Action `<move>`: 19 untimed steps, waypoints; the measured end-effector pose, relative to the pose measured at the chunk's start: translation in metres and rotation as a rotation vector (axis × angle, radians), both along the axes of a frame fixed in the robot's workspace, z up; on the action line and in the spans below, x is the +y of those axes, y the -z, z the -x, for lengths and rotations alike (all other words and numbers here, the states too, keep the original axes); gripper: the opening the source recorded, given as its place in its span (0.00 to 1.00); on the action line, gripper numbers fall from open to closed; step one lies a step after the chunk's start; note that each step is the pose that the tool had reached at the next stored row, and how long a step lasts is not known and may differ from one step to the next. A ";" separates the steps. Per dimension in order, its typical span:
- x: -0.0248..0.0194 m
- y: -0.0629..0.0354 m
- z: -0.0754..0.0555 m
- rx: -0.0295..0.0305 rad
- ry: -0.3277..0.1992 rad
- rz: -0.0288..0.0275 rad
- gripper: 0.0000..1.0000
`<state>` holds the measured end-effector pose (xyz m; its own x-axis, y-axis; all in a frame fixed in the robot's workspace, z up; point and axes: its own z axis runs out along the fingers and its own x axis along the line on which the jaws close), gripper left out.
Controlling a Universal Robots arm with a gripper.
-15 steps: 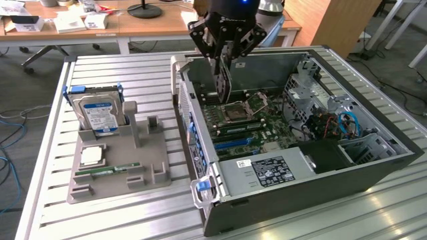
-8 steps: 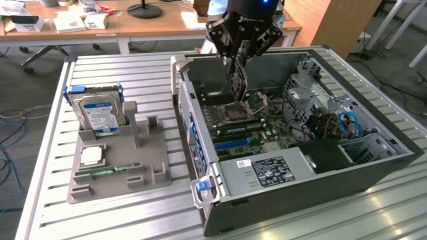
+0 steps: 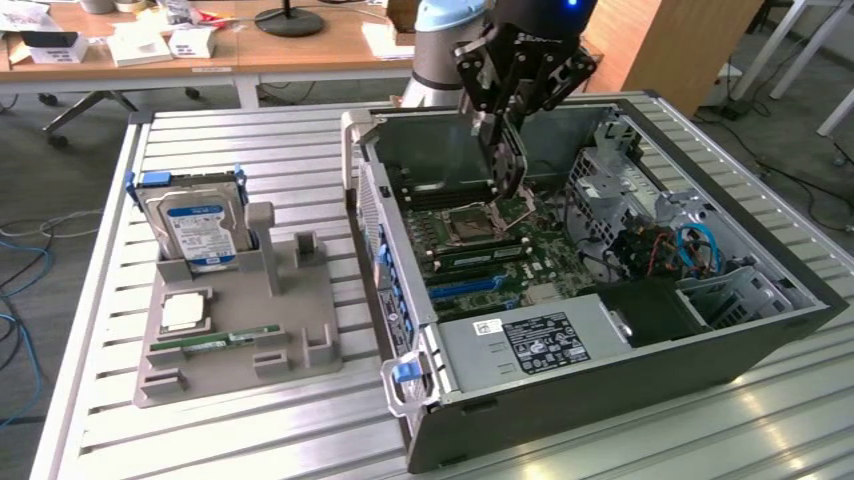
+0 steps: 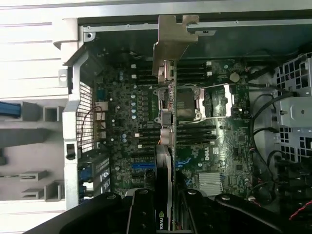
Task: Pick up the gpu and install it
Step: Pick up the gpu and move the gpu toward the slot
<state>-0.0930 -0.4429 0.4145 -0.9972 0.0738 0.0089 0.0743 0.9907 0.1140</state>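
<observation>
My gripper hangs over the open computer case, shut on the gpu, a thin dark card that points edge-down toward the motherboard. The card's lower end hovers well above the CPU socket. In the wrist view the gpu shows edge-on, running from between my gripper fingers out to its metal bracket near the case wall. The motherboard and its slots lie below it, apart from the card.
A grey holder sits on the slatted table on the exterior view's left, with a hard drive, a CPU and a green RAM stick. Inside the case are the power supply, drive cage and blue cables.
</observation>
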 end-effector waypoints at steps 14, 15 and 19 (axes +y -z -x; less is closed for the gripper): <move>0.0000 0.0000 -0.045 0.0005 0.000 0.0000 0.26; 0.0000 0.0000 -0.048 0.0006 0.000 0.0000 0.26; 0.0000 0.0000 -0.058 0.0005 0.000 -0.0001 0.26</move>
<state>-0.0345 -0.4429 0.4144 -0.9972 0.0738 0.0094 0.0744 0.9907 0.1140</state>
